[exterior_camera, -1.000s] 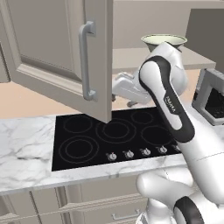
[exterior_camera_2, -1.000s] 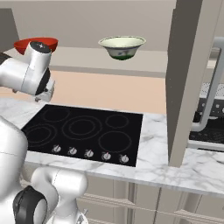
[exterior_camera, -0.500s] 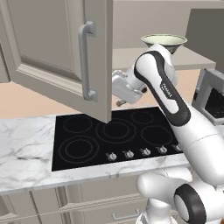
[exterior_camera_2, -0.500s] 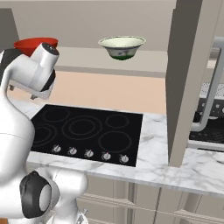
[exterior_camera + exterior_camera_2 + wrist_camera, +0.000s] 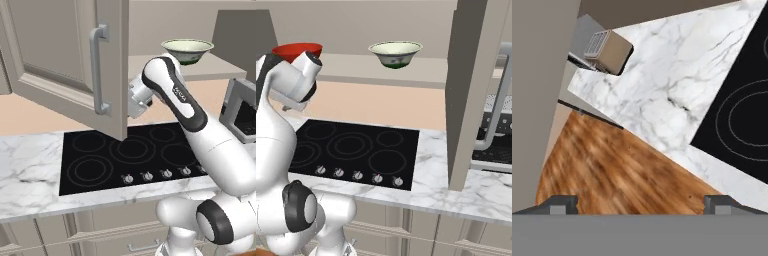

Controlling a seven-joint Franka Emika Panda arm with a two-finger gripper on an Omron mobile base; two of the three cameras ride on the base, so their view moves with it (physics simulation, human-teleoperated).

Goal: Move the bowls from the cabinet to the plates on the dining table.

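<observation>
The cream-green bowl [image 5: 395, 53] and the red bowl [image 5: 297, 50] both stand on the open cabinet shelf [image 5: 421, 75], the red one at the far left just above the arm's wrist. The gripper [image 5: 639, 202], jaws wide open and holding nothing, points down toward the wood floor. I judge the swinging arm could strike the open cabinet door [image 5: 75, 55] or knock the red bowl off. Below lie the black cooktop [image 5: 351, 150] and marble counter [image 5: 481, 192].

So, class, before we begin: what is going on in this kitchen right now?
A white robot arm is raised in front of an open wall cabinet above a black cooktop. Its gripper is open and holds nothing; the hand view looks down at the marble counter and wood floor. Both bowls sit on the cabinet shelf: the red bowl and the cream-green bowl. Neither has been picked up yet.
</observation>
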